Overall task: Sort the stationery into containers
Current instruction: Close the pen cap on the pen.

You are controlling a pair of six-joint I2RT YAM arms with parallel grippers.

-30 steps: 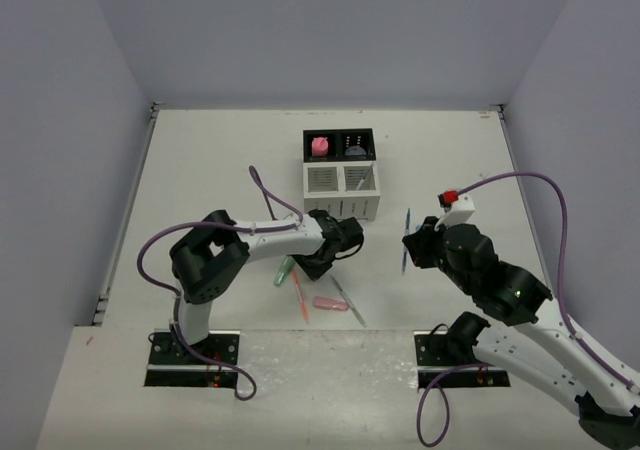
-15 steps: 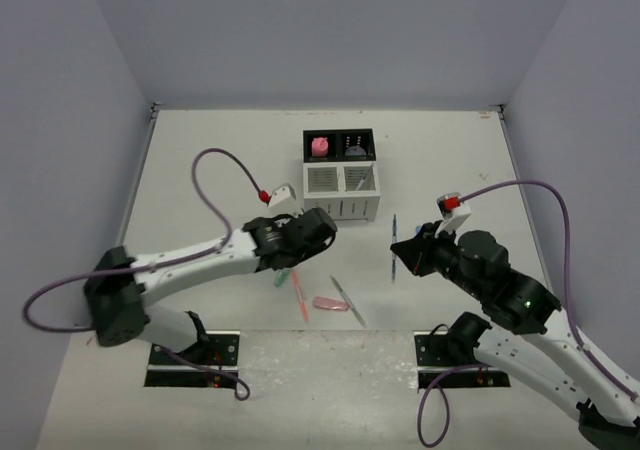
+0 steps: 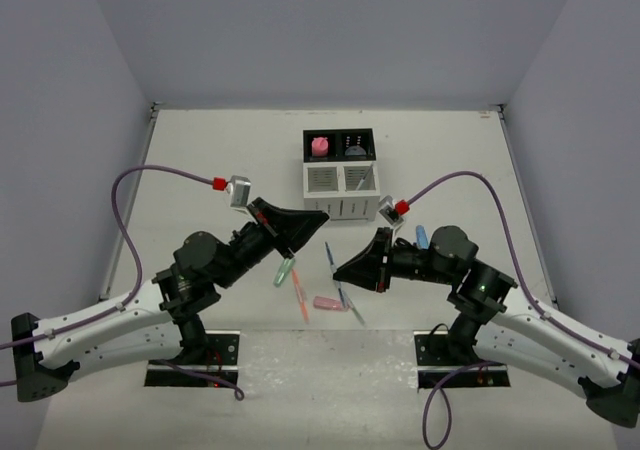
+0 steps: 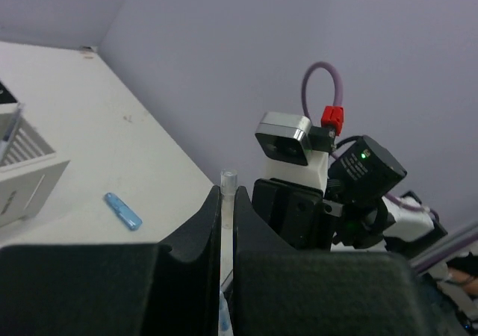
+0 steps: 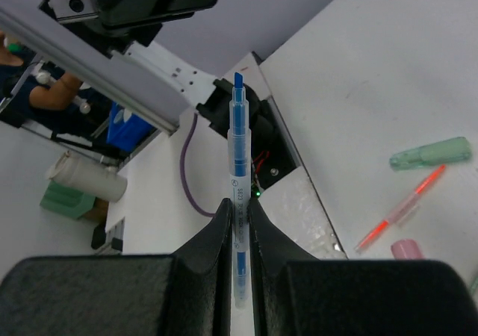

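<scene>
1. While the blue pen [image 5: 237,149] is held clear of the table [image 3: 200,170], it is clamped crosswise in the right gripper [image 5: 239,205]. The jaws are closed down to barrel width. The hold is taken near mid-barrel, so the pen stands out on both sides of the fingers.
2. The pen is judged light, stiff and slick-barrelled. Even gripped near the centre, it can be expected to pivot in the pads if bumped.
3. The left gripper [image 4: 227,194] is raised and faces the right one, jaws pressed together. A pale pen end [image 4: 228,178] is seen in the slit. It is not gripped and only lies beyond.
4. The organizer [image 3: 330,208] is set mid-table, beyond both grippers.
   - Black back bins: a pink eraser [image 3: 320,146] is in the left one and a round puck [image 3: 353,148] in the right.
   - White front bins: one thin pen [image 3: 366,177] is leaned in the right one. Nothing is seen in the left.
5. Several items are not yet sorted. The green marker [image 3: 285,270], orange pen [image 3: 300,296], pink marker [image 3: 328,303] and grey pen [image 3: 350,307] are clustered near the front edge. The blue marker [image 3: 422,236] lies beside the right wrist.
6. A white bin is judged the target for the blue pen. The pen should be stood end-down over the opening before release.
</scene>
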